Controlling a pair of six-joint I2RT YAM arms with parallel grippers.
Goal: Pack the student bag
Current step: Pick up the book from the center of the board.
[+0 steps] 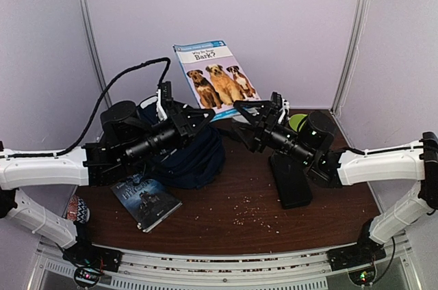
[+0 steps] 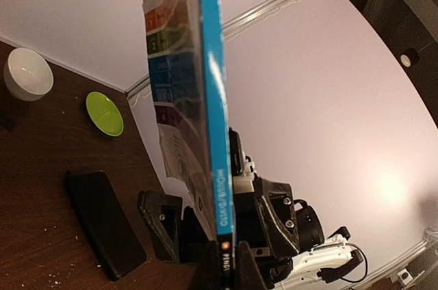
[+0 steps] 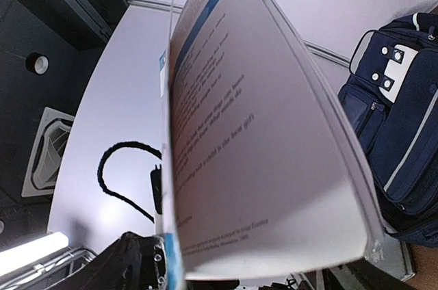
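Observation:
A thin blue children's book [image 1: 215,78] with dogs on its cover is held upright in the air over the table's back middle. My left gripper [image 1: 200,120] is shut on its lower spine; in the left wrist view the fingers [image 2: 213,269] clamp the blue spine [image 2: 212,98]. My right gripper [image 1: 252,117] is open, its jaws standing on either side of the book's lower right edge with gaps showing. The book's pages [image 3: 274,160] fan across the right wrist view. The navy student bag [image 1: 195,160] sits under my left arm; its front pocket also shows in the right wrist view [image 3: 400,112].
A dark paperback [image 1: 145,201] lies in front of the bag. A black flat case [image 1: 291,180] lies right of centre, also in the left wrist view [image 2: 102,225]. A green plate [image 2: 105,113] and white bowl [image 2: 27,74] sit at the back right. Crumbs dot the table's front.

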